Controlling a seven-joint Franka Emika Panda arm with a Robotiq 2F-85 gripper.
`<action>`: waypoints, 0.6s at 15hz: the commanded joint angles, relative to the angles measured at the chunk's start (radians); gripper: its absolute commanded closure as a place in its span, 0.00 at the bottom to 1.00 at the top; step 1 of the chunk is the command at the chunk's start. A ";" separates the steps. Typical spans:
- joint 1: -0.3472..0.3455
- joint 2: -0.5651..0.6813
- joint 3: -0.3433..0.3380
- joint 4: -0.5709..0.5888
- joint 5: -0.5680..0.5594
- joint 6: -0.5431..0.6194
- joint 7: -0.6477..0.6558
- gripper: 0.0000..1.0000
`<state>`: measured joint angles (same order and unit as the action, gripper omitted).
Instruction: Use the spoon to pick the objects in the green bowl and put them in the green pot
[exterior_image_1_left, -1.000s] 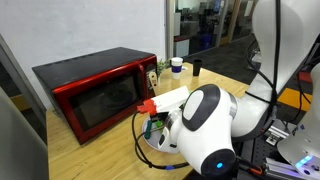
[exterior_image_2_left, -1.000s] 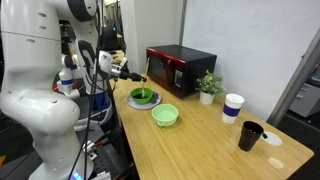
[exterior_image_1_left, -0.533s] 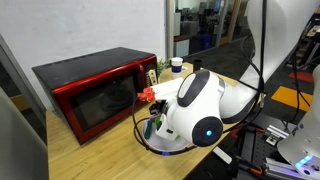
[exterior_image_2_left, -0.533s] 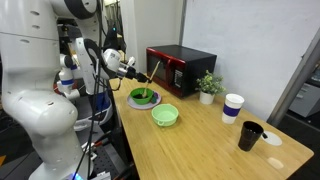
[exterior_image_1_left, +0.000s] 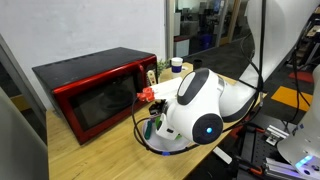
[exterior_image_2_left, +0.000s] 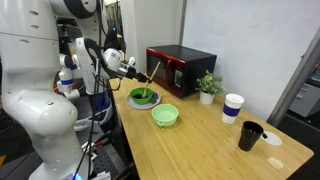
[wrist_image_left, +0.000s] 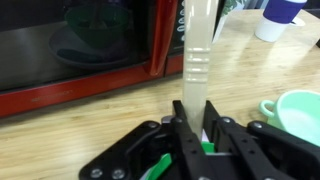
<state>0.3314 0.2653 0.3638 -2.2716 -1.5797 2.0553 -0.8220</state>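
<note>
I have the spoon (wrist_image_left: 198, 60) clamped by its handle in the fingers (wrist_image_left: 181, 125) of the gripper (wrist_image_left: 197, 135), slanting down toward the green pot (exterior_image_2_left: 143, 97). I judge this is the emptying step. Next I'd swing across to the green bowl (exterior_image_2_left: 165, 115) just beside the pot and scoop shallowly.

Pale, unpainted wood is noted for the spoon (wrist_image_left: 197, 60). Light lime green is recorded for the bowl (exterior_image_2_left: 165, 115), and darker green with a dark inside for the pot (exterior_image_2_left: 143, 97). The microwave (exterior_image_2_left: 180, 68) is seen red with a black door. The table (exterior_image_2_left: 200, 148) is marked by light wood grain. The gripper (wrist_image_left: 195, 128) is black.
</note>
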 joint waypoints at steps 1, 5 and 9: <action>0.003 0.018 0.004 -0.011 0.011 0.062 -0.018 0.94; -0.002 0.015 0.008 -0.011 0.021 0.099 -0.047 0.94; -0.013 0.004 0.005 -0.014 0.031 0.173 -0.075 0.94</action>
<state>0.3365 0.2577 0.3691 -2.2708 -1.5779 2.1206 -0.8806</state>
